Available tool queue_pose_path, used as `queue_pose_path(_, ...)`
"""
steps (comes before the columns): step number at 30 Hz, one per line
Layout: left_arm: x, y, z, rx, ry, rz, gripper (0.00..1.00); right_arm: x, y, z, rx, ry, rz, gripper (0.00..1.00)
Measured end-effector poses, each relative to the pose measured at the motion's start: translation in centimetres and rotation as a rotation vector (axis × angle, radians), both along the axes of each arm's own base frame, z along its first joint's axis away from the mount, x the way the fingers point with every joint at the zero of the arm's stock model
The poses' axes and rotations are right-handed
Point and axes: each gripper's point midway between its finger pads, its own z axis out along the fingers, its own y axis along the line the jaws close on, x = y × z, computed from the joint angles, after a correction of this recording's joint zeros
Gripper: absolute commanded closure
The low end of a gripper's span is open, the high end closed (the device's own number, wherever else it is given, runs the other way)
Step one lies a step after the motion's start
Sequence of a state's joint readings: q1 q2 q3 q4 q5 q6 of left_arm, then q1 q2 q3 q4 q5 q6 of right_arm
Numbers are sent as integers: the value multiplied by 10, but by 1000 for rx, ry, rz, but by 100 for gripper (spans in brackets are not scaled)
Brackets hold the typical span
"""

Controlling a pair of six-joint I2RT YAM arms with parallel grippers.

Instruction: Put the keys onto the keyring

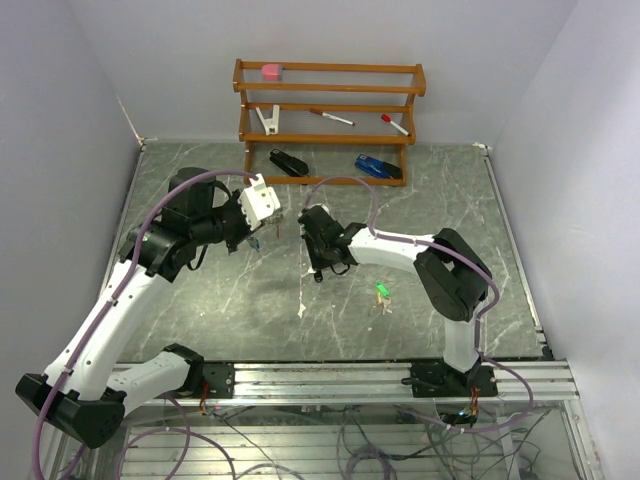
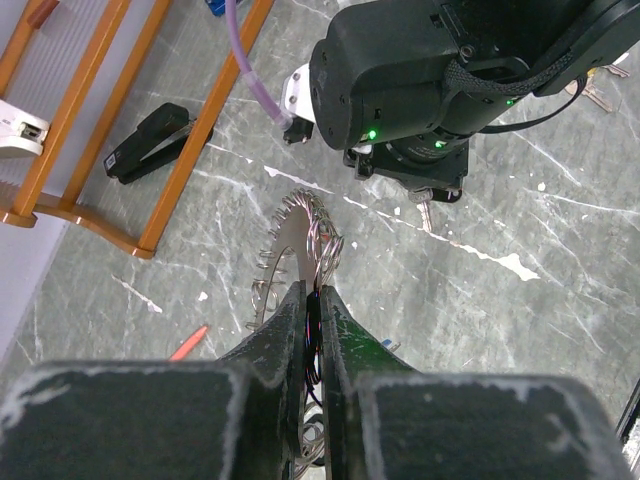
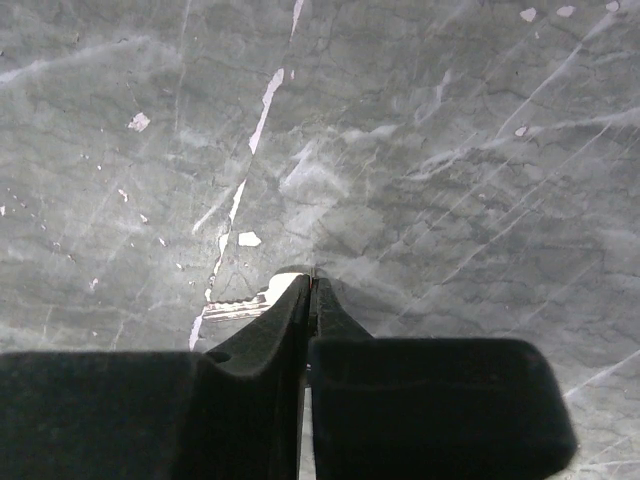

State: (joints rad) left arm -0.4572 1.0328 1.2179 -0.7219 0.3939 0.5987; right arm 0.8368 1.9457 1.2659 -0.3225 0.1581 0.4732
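So my left gripper [image 2: 313, 292] is clamped tight on the keyring [image 2: 298, 232] mid-air, right gripper [image 3: 309, 285] pinching a key [image 3: 236, 306] nearby. I'd line the key's hole up with the wire slowly.

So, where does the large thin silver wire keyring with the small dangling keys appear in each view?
Top external: the large thin silver wire keyring, tiny, at the left gripper tips, left of centre.
Left wrist: centre of the picture, pinched between the black fingers.
Right wrist: not in it; the right gripper holds only a small silver key.
Shared landmark: the grey marble table with white streaks.
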Motion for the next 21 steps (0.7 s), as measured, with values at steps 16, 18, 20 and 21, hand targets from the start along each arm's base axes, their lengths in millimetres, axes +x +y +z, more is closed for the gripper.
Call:
queue_pose_path(16, 10, -8, 1, -20, 25, 2, 93, -29, -43, 118, 315, -248, 145, 100)
queue_pose_path(18, 11, -12, 5, -33, 30, -8, 93, -31, -43, 164, 420, -349, 198, 100)
queue_pose_path(20, 13, -17, 7, -49, 41, -18, 93, -39, -36, 203, 512, -430, 274, 100)
queue_pose_path(21, 14, -19, 8, -58, 48, -22, 93, -42, -33, 214, 540, -450, 304, 100)
